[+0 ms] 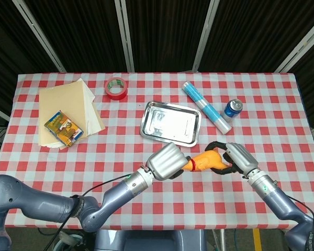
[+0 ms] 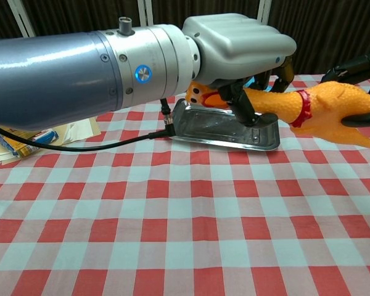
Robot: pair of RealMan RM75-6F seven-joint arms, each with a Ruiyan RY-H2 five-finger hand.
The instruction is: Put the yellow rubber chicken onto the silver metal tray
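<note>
Glossy metal tray [image 1: 170, 123], rubbery chicken [image 1: 206, 160]

Looks like a robot lab test cell to me, not a home. My table [image 1: 261, 99] wears a red-and-white checked cloth and stands before black curtains [image 1: 162, 31] hung on slanted metal poles [image 1: 126, 34]. Spread around the silver tray [image 1: 170, 123] is a mixed prop set: red tape roll [image 1: 115, 87] to its upper left, manila folders [image 1: 70, 111] far left, blue can [image 1: 232, 108] to its right.
</note>
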